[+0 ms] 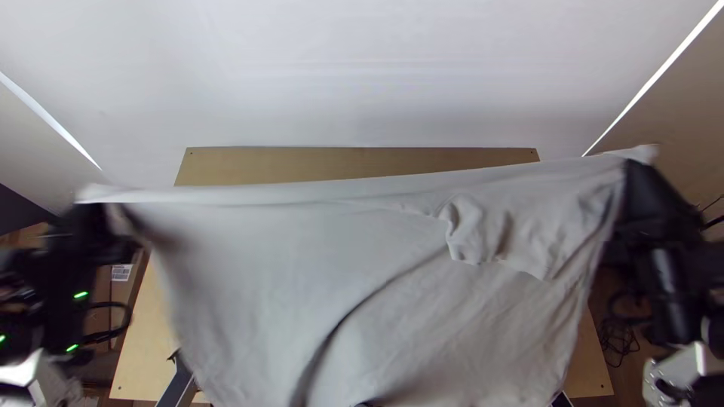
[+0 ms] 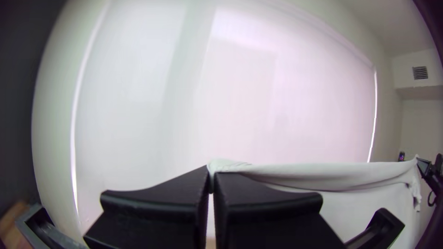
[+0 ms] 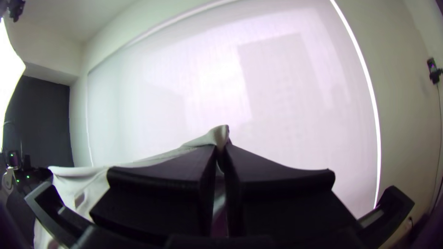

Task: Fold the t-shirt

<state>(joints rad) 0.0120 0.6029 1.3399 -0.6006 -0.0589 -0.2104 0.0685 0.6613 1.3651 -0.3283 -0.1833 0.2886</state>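
Pale t-shirt held up and spread wide across the top view before the wooden table, left gripper at nine o'clock pinching one corner, right gripper near three o'clock pinching another, rumpled folds between

A big, pale, flat blind is lit from behind. A small grey slatted vent is set in a white wall.

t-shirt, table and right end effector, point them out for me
T-shirt (image 1: 249, 271): top view, on a smooth stretch of its fabric
Table (image 1: 317, 161): top view, on its bare far strip
Right end effector (image 3: 221, 150): right wrist view, midway between its fingertips
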